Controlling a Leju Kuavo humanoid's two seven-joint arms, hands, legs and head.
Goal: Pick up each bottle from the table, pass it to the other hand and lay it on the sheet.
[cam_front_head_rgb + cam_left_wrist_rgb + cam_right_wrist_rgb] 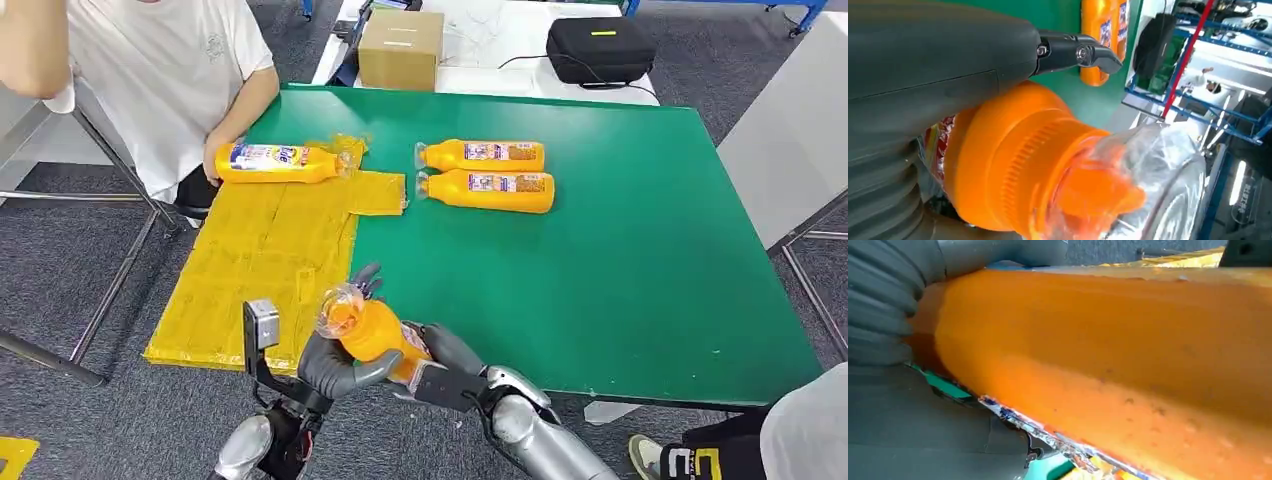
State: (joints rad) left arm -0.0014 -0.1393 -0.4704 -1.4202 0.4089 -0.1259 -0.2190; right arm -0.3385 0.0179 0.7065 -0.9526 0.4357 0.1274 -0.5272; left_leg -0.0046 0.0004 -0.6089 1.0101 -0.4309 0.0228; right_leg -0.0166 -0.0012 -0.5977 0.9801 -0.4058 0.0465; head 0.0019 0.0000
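Above the table's near edge, an orange bottle (372,330) with a clear plastic-wrapped cap is gripped by my right hand. My left hand (330,368) is open at its neck end, fingers stretched out and not closed on it. My right hand (448,362) holds its base end. The left wrist view shows the bottle's (1013,155) cap close against that hand (938,65). In the right wrist view the bottle's body (1123,355) lies against the right hand (893,305). Two more orange bottles (485,155) (490,191) lie side by side on the green table (620,280). Another bottle (275,162) lies on the yellow sheet (260,270).
A person (160,70) sits at the table's far left with a hand (214,160) on the bottle on the sheet. Behind the table are a cardboard box (400,48) and a black case (600,48). Another person's clothing (800,430) is at the near right.
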